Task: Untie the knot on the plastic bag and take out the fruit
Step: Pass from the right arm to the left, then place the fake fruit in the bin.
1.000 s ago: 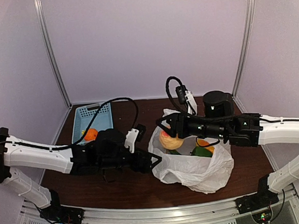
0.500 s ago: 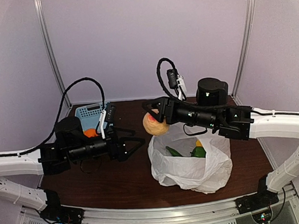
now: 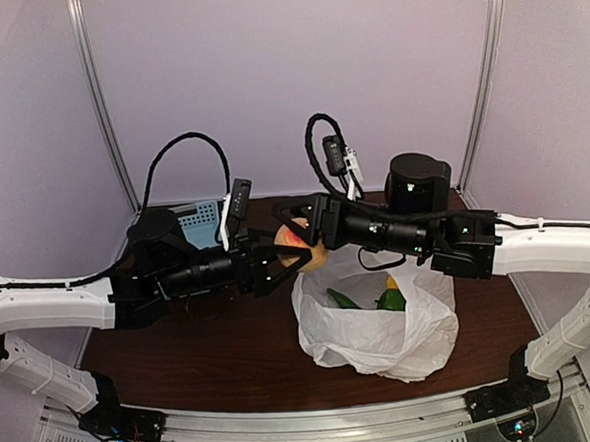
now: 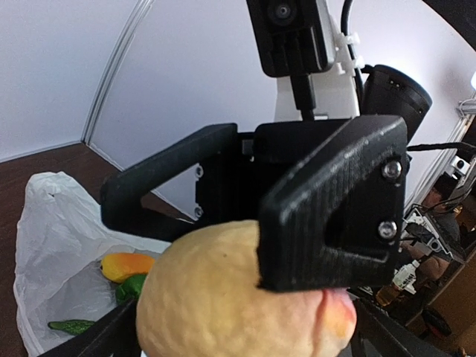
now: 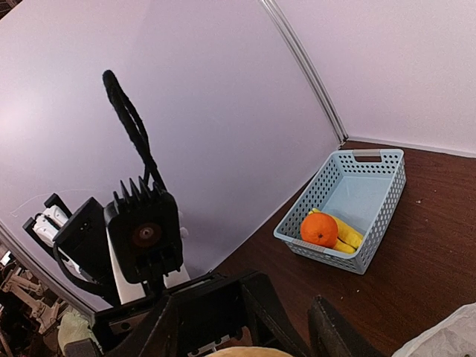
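The white plastic bag [image 3: 382, 331] lies open on the brown table, and no knot shows. Green and yellow fruit [image 3: 390, 297] sit inside; the left wrist view shows the bag [image 4: 52, 230] with an orange-yellow piece [image 4: 125, 264] in it. My right gripper [image 3: 294, 233] is shut on a peach-coloured fruit [image 3: 302, 249], held in the air left of the bag. My left gripper [image 3: 281, 265] is open, with its fingers on either side of that same fruit [image 4: 223, 297]. In the right wrist view only the fruit's top [image 5: 242, 351] shows between the right gripper's [image 5: 245, 338] fingers.
A light blue basket [image 5: 375, 186] stands at the back left, holding an orange [image 5: 320, 229] and a banana [image 5: 346, 235]. In the top view the left arm hides most of the basket [image 3: 199, 215]. Pale walls with metal posts close in the table.
My left arm moved up, bringing its open fingers round the fruit. My right gripper kept the fruit and moved a little up and to the left.
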`<action>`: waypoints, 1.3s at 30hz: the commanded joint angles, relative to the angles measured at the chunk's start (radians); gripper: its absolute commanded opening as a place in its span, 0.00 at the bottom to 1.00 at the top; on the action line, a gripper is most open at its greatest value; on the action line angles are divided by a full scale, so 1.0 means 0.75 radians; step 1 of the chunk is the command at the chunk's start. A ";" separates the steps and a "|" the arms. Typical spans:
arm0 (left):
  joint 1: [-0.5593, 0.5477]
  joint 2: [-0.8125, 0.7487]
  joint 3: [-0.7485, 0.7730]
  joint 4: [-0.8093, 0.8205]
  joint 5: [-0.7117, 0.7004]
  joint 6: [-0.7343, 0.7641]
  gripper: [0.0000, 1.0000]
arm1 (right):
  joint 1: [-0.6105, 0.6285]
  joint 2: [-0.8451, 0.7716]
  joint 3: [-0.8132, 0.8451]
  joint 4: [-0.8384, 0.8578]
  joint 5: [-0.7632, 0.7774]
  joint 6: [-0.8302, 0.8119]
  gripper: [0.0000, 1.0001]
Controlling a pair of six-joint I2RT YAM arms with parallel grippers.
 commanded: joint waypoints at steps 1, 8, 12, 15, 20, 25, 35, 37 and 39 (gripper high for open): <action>0.009 0.033 0.051 0.117 0.057 -0.030 0.97 | 0.008 0.006 0.038 0.015 -0.021 -0.021 0.55; 0.007 0.049 0.034 0.167 0.082 -0.050 0.66 | 0.011 -0.001 0.032 0.009 -0.002 -0.022 0.56; 0.010 0.057 0.029 0.168 0.082 -0.064 0.55 | 0.011 -0.004 0.041 -0.012 0.008 -0.027 0.61; 0.017 0.054 0.028 0.158 0.070 -0.075 0.52 | 0.010 -0.016 0.038 -0.034 0.033 -0.034 0.82; 0.067 0.030 0.001 0.068 0.045 -0.101 0.48 | -0.004 -0.092 0.029 -0.131 0.178 -0.087 0.99; 0.183 -0.053 0.012 -0.205 0.033 -0.062 0.46 | -0.022 -0.172 0.001 -0.224 0.296 -0.135 0.99; 0.857 -0.153 0.077 -0.939 -0.153 0.198 0.50 | -0.023 -0.323 -0.119 -0.293 0.455 -0.190 0.99; 0.964 -0.126 0.059 -0.889 -0.141 0.193 0.50 | -0.025 -0.329 -0.129 -0.303 0.463 -0.192 0.99; 1.028 -0.067 0.065 -0.848 -0.173 0.176 0.49 | -0.025 -0.330 -0.137 -0.312 0.465 -0.189 0.99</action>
